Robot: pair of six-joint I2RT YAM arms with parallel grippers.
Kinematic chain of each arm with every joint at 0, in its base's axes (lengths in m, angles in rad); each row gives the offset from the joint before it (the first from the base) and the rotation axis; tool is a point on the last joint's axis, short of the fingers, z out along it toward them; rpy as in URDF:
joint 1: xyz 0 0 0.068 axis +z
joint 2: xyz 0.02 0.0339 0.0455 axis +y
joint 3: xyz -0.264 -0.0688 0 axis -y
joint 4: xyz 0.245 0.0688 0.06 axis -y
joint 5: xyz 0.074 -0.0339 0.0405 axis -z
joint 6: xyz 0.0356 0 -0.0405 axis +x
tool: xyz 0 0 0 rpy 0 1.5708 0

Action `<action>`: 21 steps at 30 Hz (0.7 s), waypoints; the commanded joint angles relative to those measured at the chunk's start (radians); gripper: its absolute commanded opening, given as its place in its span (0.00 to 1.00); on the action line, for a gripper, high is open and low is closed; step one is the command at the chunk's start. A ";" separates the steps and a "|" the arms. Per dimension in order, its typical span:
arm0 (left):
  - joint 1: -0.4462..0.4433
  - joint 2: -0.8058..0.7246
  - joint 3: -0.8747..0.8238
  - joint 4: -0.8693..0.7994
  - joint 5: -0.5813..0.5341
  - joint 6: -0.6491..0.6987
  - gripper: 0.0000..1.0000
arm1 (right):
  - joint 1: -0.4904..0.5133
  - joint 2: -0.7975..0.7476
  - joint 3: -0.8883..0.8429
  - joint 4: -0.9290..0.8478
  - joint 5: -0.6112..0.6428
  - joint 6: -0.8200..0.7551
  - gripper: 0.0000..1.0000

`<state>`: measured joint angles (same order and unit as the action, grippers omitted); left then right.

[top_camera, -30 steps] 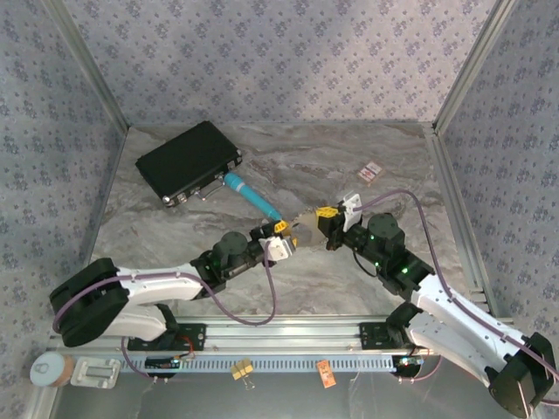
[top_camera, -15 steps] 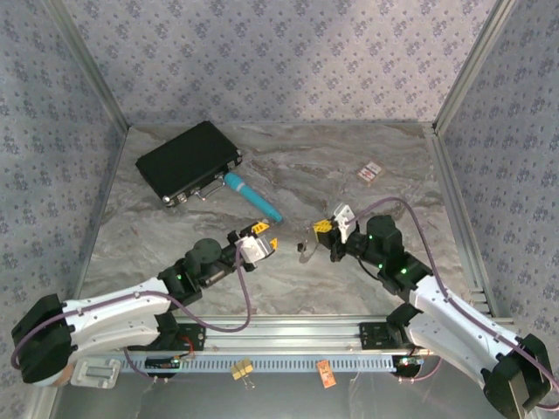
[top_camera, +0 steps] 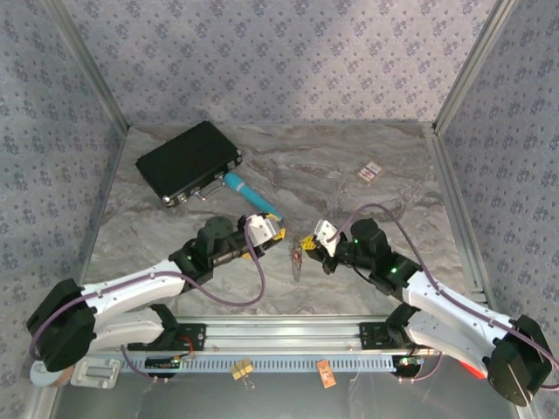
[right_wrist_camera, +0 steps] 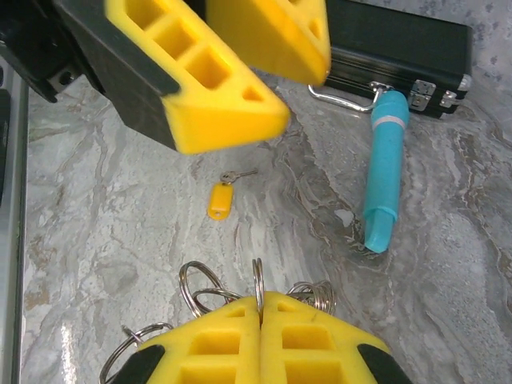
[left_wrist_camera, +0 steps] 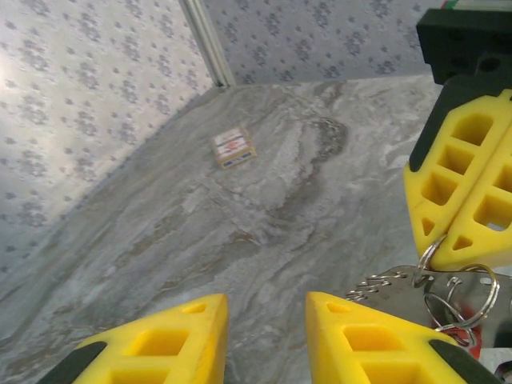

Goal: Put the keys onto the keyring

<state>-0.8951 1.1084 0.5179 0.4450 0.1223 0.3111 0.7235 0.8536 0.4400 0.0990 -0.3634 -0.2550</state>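
Closed black case point(top_camera: 188, 161); keyring point(right_wrist_camera: 258, 278) in right gripper point(right_wrist_camera: 262, 299)

Lwr part of keyring point(right_wrist_camera: 258, 282) hidden behind right claw point(right_wrist_camera: 261, 308).

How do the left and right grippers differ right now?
Jaws: the left gripper stands apart, with marble tabletop showing through the gap; the right gripper is pressed fully together.
Load: the left gripper holds nothing; the right gripper pinches a metal ring of the keyring, with more rings bunched at its tips.
Shared: both are yellow-tipped and point at each other at close range.
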 commanded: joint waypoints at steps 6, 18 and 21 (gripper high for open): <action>0.013 0.064 -0.014 0.010 0.267 0.025 0.27 | 0.022 0.013 0.001 -0.015 -0.021 -0.060 0.00; 0.012 0.114 -0.042 0.035 0.376 0.104 0.18 | 0.062 0.027 -0.010 0.018 -0.060 -0.099 0.00; 0.011 0.122 -0.046 0.048 0.377 0.108 0.17 | 0.075 0.036 -0.012 0.020 -0.062 -0.109 0.00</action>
<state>-0.8856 1.2201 0.4786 0.4530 0.4545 0.3931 0.7845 0.8841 0.4397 0.1009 -0.3988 -0.3370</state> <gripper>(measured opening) 0.171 0.052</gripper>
